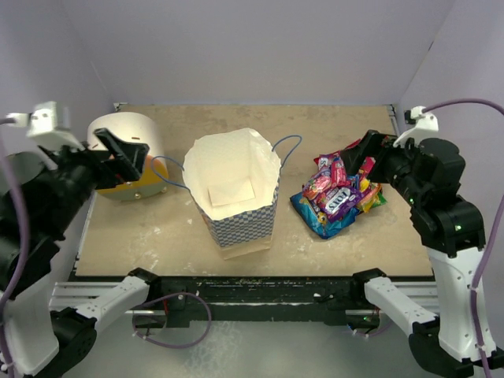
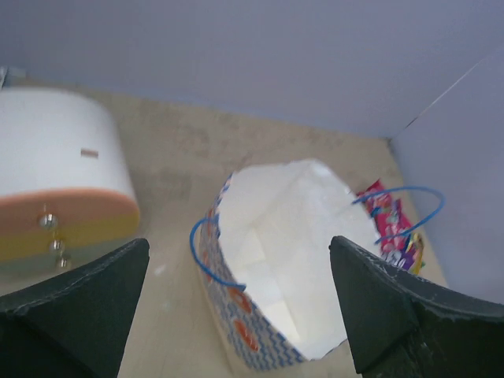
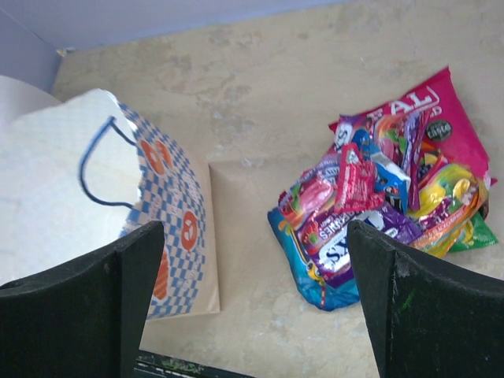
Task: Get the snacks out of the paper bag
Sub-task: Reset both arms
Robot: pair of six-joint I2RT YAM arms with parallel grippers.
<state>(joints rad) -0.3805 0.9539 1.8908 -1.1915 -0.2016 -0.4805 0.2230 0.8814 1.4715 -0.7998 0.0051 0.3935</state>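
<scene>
Presently: white-and-orange cylinder (image 1: 118,138) stands upright at the left rear of the tabletop (image 1: 150,236). Left hand (image 1: 130,157) hangs in front of it, fingers spread wide, holding nothing. Bag (image 1: 244,224) stands upright mid-tabletop, mouth open upward, cream inside, with a pale flat rectangle on its floor. One blue cord handle arcs left toward the cylinder, the other right toward the snacks (image 1: 337,197).

Snacks lie heaped on the tabletop right of the bag, near it but apart. A pink packet is at the back and a blue one at the front edge.

Right hand (image 1: 358,153) hovers over the heap's rear right, fingers spread, gripping nothing. Its wrist view shows the heap ahead, toward the right finger. The left wrist view shows the bag mouth between the fingers.
</scene>
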